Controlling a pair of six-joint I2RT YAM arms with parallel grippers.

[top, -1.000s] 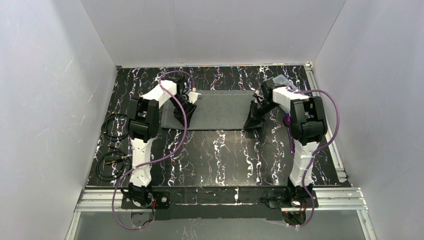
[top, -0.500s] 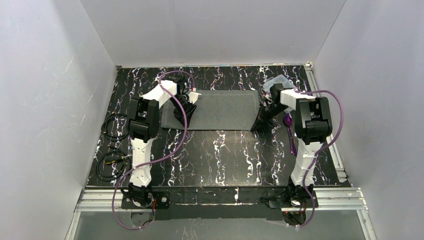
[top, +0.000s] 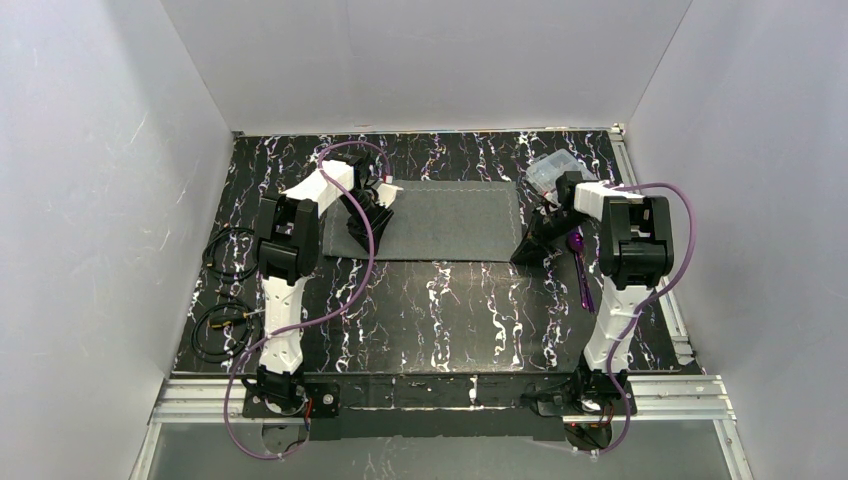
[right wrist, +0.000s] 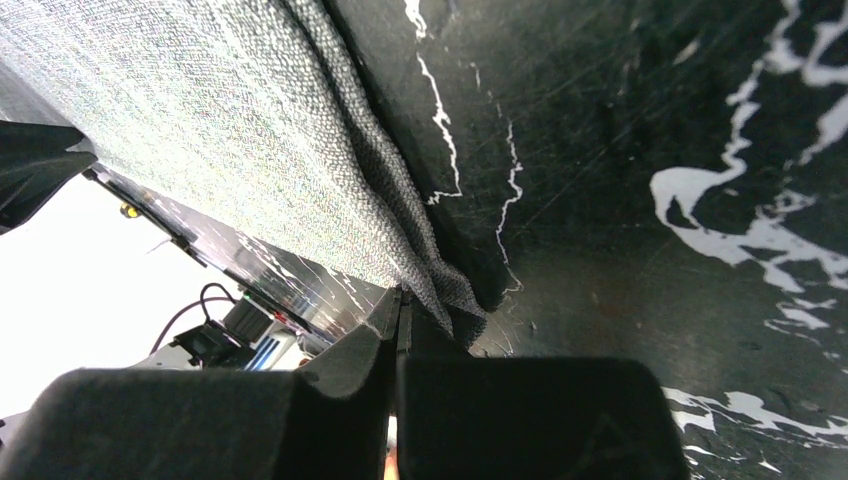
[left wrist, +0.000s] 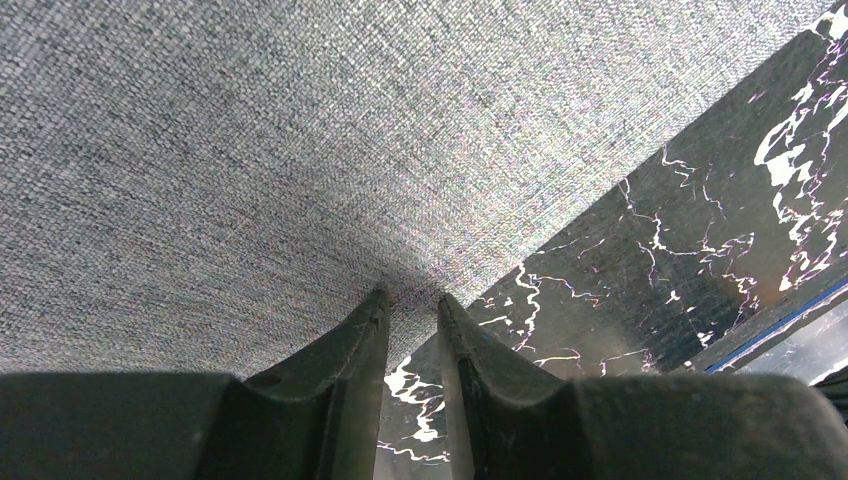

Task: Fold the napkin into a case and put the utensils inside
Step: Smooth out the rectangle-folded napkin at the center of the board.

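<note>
The napkin (top: 435, 220) lies as a flat dark grey rectangle at the back middle of the table. My left gripper (top: 372, 215) sits at its left edge. In the left wrist view its jaws (left wrist: 412, 298) are nearly closed, and the cloth's (left wrist: 300, 150) edge lies flat under their tips. My right gripper (top: 530, 248) is at the near right corner. In the right wrist view it (right wrist: 402, 300) is shut, with the cloth's (right wrist: 250, 130) bunched corner running into the tips. A purple utensil (top: 581, 265) lies just right of that gripper, partly behind the arm.
A clear plastic box (top: 553, 170) stands at the back right, behind the right arm. Two coiled black cables (top: 225, 255) lie along the table's left edge. A metal rail (top: 650, 230) runs down the right side.
My right gripper has moved right and a little nearer, drawing the napkin's right edge with it, and more of the purple utensil now shows. The left arm has stayed put.
</note>
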